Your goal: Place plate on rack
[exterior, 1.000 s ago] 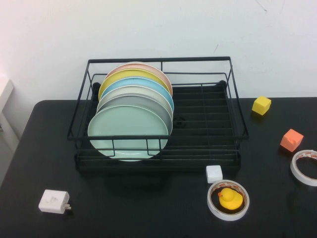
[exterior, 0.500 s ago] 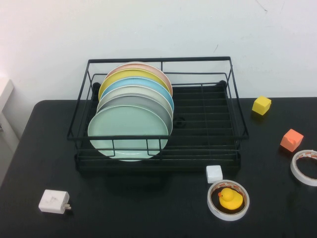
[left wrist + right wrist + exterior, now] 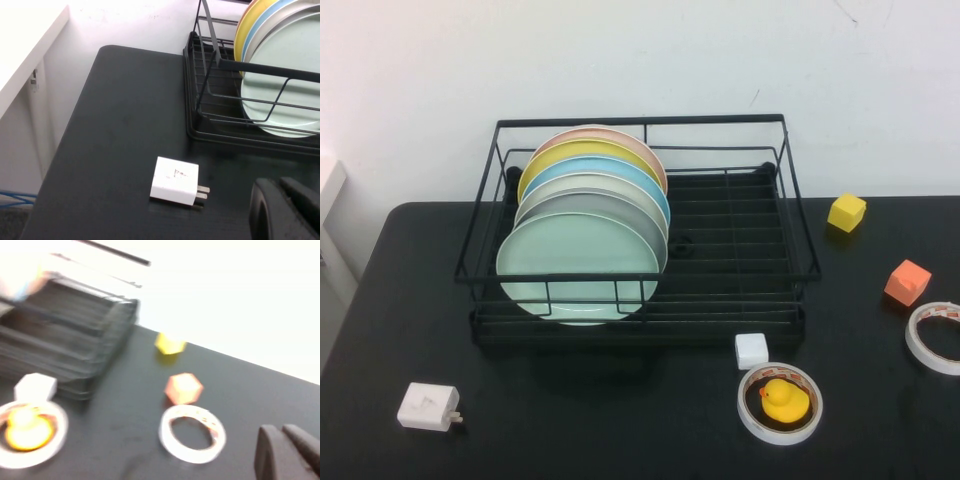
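Note:
The pale mint-green plate stands on edge in the black wire rack, at the front of a row of plates: grey-white, light blue, yellow and pink ones stand behind it. It also shows in the left wrist view behind the rack's rails. Neither gripper shows in the high view. My left gripper is shut and empty, back from the rack. My right gripper is shut and empty, above the table's right part, away from the rack.
A white charger lies at the front left. A white cube and a tape roll holding a yellow duck sit before the rack. A yellow cube, an orange cube and another tape roll lie at the right.

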